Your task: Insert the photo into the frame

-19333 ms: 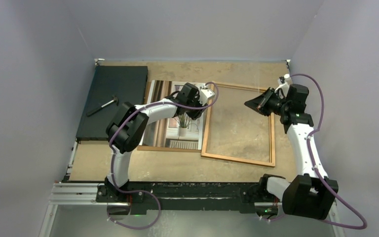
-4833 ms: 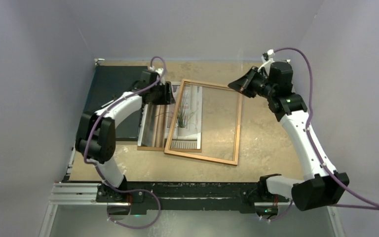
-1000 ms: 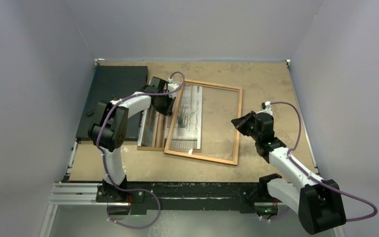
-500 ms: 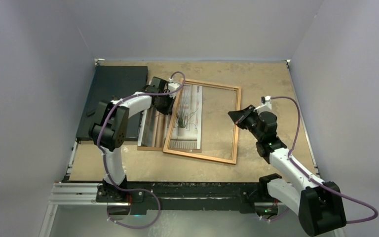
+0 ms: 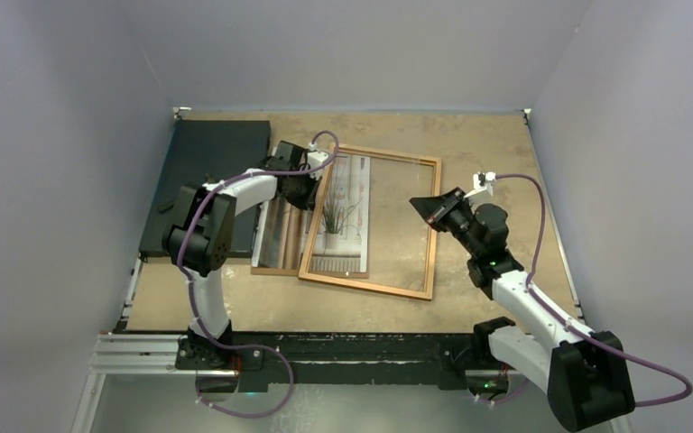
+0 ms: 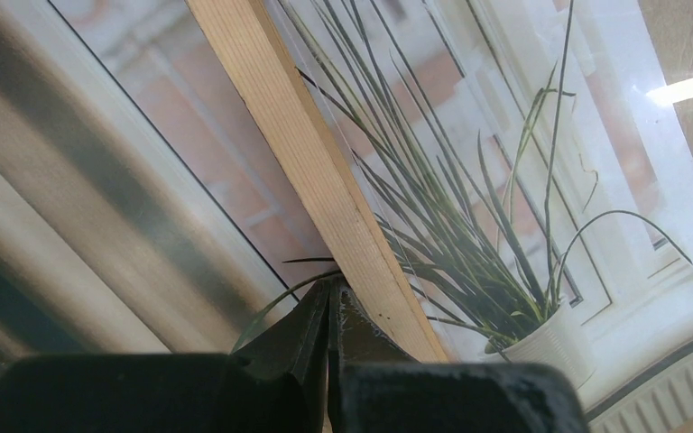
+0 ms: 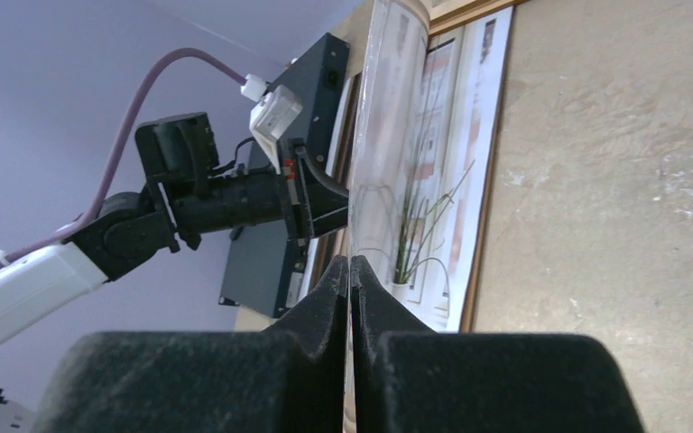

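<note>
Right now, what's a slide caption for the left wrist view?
Left claw, shut, tips at the edge of the frame's wooden bar, which lies across the photo of a potted plant.

The left tool [image 5: 314, 191] hides the far left corner of the photo [image 5: 341, 221], and the frame [image 5: 433, 262] covers a strip.

Tan speckled table [image 5: 492, 149]: dark mat [image 5: 207, 176] far left; frame [image 5: 374, 287] centre, left rail overlapping photo [image 5: 341, 212] beside mat.
</note>
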`<state>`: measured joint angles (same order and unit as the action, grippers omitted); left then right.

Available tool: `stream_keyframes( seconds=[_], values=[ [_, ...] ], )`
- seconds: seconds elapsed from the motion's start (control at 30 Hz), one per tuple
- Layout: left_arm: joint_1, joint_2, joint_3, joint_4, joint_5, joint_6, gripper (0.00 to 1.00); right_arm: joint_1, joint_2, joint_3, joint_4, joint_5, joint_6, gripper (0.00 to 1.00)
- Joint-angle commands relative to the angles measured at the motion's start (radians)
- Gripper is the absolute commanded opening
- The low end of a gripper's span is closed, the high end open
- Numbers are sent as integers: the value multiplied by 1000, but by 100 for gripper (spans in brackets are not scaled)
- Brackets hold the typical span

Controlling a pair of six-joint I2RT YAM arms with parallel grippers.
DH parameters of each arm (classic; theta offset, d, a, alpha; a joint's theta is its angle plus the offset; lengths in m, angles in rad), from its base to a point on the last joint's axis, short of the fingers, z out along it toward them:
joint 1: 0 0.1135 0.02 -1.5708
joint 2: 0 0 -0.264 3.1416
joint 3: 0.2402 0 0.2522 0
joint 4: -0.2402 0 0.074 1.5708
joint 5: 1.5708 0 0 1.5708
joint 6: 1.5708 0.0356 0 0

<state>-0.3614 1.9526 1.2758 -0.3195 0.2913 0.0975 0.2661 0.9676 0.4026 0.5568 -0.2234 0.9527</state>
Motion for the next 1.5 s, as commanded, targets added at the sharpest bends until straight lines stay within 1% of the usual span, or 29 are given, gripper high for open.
stream_keyframes(
  seconds=[0.0, 0.2, 0.43, 0.8, 1.17, 1.47],
  values=[
    [-11, -2, -30, 5, 34, -3, 0, 38, 1, 58, 59, -7, 75, 0],
    [-10, -17, -38, 9, 39, -4, 0, 84, 25, 145, -2, 41, 111, 0],
    [-7, -32, -46, 9, 42, -2, 0, 123, 77, 167, 32, 53, 151, 0],
    [-1, -43, -61, 10, 42, 4, 0, 147, 90, 142, 14, 106, 135, 0],
    [1, -45, -59, 8, 37, 6, 0, 147, 26, 113, -95, 185, 41, 0],
    [1, -47, -59, 7, 40, 6, 0, 146, 45, 84, -116, 210, 31, 0]
  ],
)
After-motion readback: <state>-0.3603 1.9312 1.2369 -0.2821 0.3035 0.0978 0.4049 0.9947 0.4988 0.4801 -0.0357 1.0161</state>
